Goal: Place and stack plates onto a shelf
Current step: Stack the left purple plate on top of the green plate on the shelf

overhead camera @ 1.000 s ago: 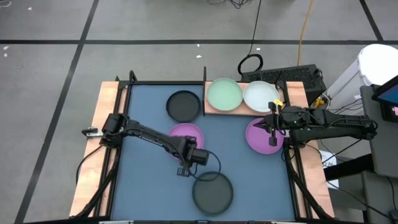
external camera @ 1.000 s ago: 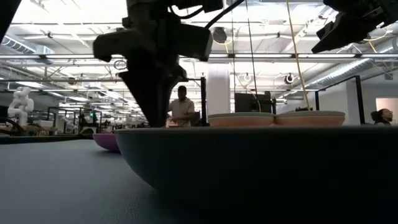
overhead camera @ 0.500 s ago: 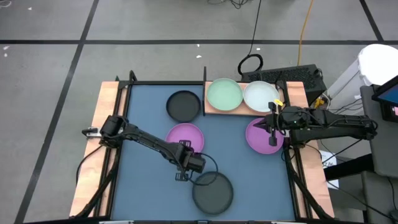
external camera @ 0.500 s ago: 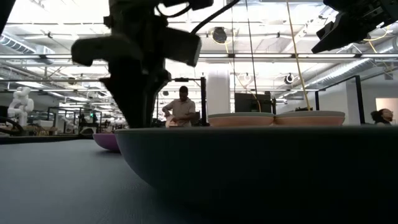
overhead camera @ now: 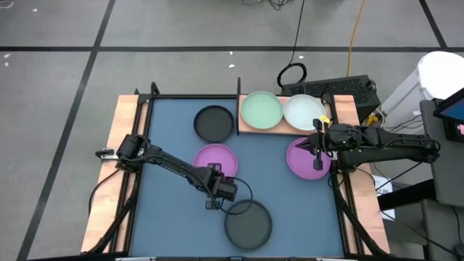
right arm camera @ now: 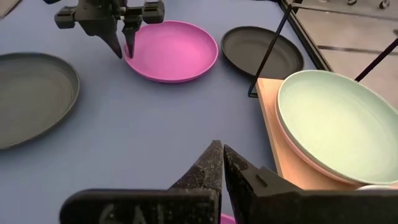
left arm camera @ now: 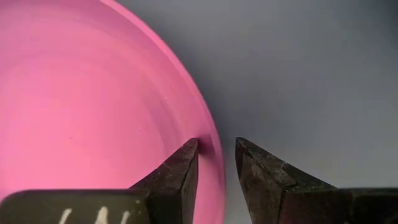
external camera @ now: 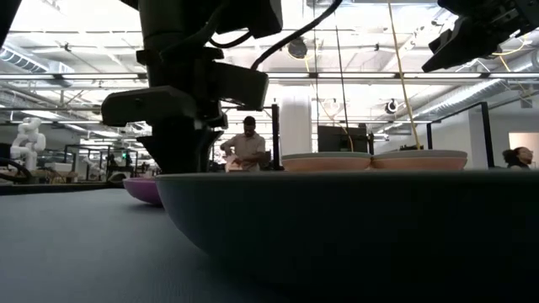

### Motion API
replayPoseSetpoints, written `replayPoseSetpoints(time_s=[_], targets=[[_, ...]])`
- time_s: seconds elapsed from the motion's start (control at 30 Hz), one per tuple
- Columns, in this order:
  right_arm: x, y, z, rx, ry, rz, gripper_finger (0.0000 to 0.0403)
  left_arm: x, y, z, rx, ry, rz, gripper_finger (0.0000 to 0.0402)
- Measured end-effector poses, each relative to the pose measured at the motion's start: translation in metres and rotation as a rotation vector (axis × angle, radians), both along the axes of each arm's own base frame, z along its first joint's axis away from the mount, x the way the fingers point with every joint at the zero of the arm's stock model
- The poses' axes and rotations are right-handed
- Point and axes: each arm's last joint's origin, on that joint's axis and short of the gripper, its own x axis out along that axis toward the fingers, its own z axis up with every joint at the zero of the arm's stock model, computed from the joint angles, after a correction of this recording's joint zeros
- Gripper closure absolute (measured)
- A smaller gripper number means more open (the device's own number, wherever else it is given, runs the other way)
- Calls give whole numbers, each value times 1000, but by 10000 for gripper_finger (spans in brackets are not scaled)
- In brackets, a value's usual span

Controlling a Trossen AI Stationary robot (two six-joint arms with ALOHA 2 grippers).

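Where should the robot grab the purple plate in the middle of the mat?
By its thin raised rim, from above. The purple plate lies flat on the blue mat, so only the edge gives grip. The left end effector already straddles that rim, one finger inside, one outside.

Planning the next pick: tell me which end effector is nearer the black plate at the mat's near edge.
Left. The left end effector hovers just beside the black plate; the right end effector is across the mat, over a purple plate.
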Motion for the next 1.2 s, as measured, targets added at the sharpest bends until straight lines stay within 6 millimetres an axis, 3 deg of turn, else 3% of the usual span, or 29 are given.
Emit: replayPoseSetpoints(time_s=[0.3,0.63,0.87,1.0,1.2], targets=[[9,0,-5,66,47,-45,403,1,-1,1,38,-27,-11,388],[20,7,-16,227,141,-72,403,0,-3,2,79,-28,-71,389],[24,19,-21,236,186,-71,403,0,-3,2,90,-17,-127,390],[24,23,-22,219,200,-55,403,0,-4,21,64,-41,-189,390],[22,27,-24,237,224,-52,403,-3,-4,73,39,-179,-294,390]])
